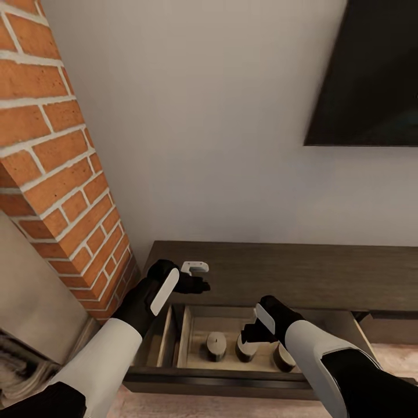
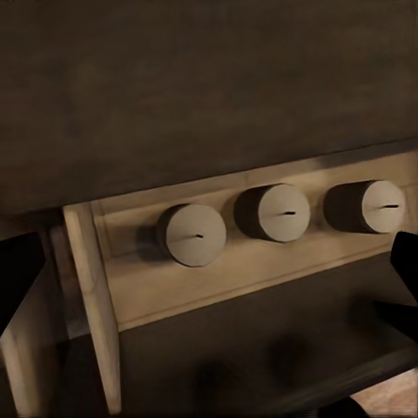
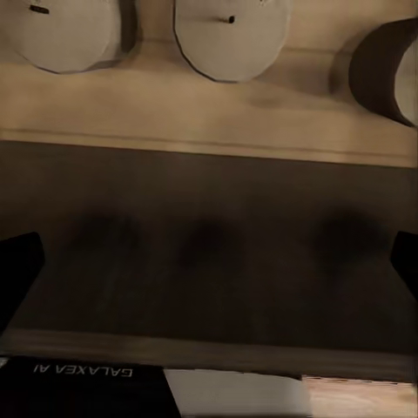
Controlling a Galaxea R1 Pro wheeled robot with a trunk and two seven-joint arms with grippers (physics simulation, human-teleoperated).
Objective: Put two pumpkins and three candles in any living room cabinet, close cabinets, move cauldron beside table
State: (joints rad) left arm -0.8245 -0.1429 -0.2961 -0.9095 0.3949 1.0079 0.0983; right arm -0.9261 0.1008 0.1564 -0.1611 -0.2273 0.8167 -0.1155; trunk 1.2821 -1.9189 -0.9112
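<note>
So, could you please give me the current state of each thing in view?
Cabinet drawer: pulled open.
Candles: three, standing in a row inside the drawer, unlit.
Left end effector: empty, above the cabinet top.
Right end effector: empty, over the drawer.

The long, low dark-brown wooden cabinet (image 1: 278,273) runs along the pale wall, its pale-lined drawer (image 1: 191,328) pulled out toward the robot at 6 o'clock. In the drawer three squat round cream candles stand in a row: the first (image 1: 215,345) at 9 o'clock, the second (image 1: 245,348) in the middle, the third (image 1: 283,357) at 3 o'clock. A thin divider (image 1: 181,335) walls off a narrow compartment at 9 o'clock of the candles. The red brick fireplace column (image 1: 52,174) stands at 9 o'clock of the cabinet, touching its end. The flat black wall-hung TV (image 1: 371,75) hangs above, at 1 o'clock. The left claw (image 1: 194,277) hovers over the cabinet top at 11 o'clock of the candles; the right claw (image 1: 252,331) hangs over the drawer, above the middle candle.
</note>
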